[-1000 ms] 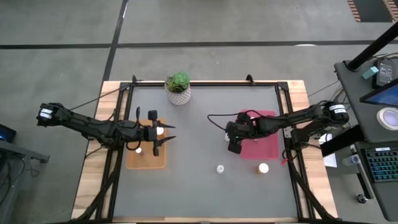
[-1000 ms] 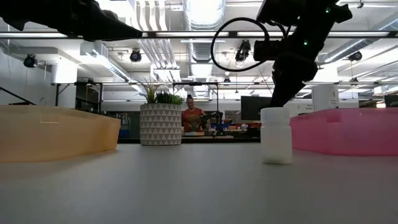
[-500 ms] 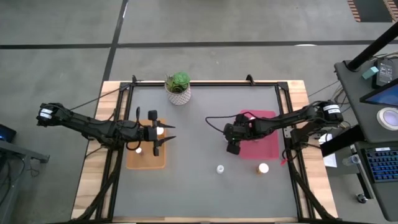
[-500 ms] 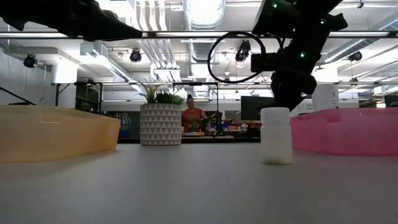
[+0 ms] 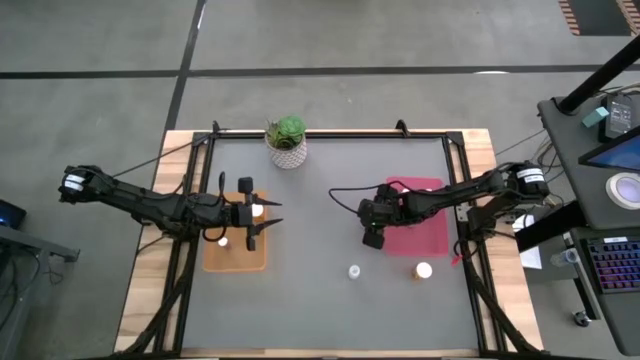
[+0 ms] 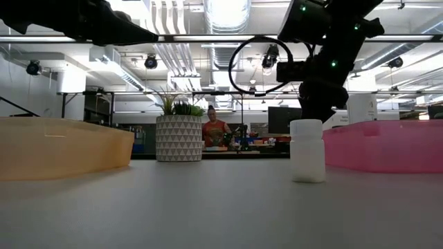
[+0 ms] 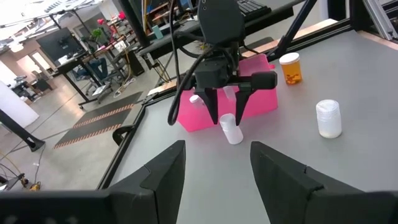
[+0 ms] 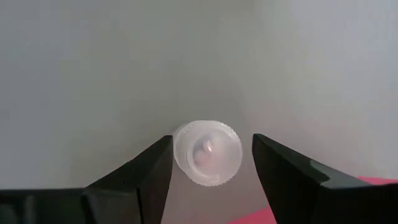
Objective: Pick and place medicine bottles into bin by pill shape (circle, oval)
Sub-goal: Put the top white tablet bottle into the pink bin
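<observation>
The right gripper (image 7: pixel 227 102) hangs over a small white bottle (image 8: pixel 207 152) at the pink bin's (image 5: pixel 432 243) nine o'clock edge, fingers apart on either side of the cap, not yet touching. Next, I judge, it must close and lift. The left gripper (image 5: pixel 262 213), fingers apart, waits over the orange bin (image 5: pixel 235 257).

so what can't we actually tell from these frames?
- Pill shape in any bottle: too small in the high view; the white bottle is opaque in the low view.
- Bottle between the right gripper's fingers: right wrist view shows only its cap end-on; contact unclear.
- Orange bin and pink bin contents: walls hide them in the low view.
- Left gripper: open, empty over the orange bin.
</observation>
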Controlling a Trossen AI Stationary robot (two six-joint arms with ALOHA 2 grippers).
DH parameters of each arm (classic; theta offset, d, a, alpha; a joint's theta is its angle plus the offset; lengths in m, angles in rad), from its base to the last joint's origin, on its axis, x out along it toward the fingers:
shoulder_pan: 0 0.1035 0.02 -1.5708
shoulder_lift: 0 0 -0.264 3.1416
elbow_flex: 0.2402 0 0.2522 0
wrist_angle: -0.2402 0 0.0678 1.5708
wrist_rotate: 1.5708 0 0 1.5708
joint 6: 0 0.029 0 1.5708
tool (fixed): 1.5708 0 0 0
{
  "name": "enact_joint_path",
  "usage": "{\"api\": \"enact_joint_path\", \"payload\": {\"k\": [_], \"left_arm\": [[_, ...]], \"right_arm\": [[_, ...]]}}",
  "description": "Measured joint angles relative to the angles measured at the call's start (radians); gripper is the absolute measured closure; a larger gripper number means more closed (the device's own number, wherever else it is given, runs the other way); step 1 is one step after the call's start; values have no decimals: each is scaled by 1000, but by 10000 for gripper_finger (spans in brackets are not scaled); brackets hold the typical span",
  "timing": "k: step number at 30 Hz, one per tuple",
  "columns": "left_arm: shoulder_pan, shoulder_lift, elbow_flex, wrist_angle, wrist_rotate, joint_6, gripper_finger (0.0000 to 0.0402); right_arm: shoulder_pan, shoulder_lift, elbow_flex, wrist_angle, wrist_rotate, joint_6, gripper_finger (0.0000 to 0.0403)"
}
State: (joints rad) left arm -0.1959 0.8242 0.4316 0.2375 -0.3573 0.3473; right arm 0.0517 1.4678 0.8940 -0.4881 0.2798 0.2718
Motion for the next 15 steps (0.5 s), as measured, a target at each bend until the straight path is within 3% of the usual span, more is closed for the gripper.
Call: {"api": "enact_joint_path", "payload": {"k": [15], "left_arm": [[0,0,0,0,0,0,235]], "right_arm": [[0,0,4,-6,-1,19,260]]}}
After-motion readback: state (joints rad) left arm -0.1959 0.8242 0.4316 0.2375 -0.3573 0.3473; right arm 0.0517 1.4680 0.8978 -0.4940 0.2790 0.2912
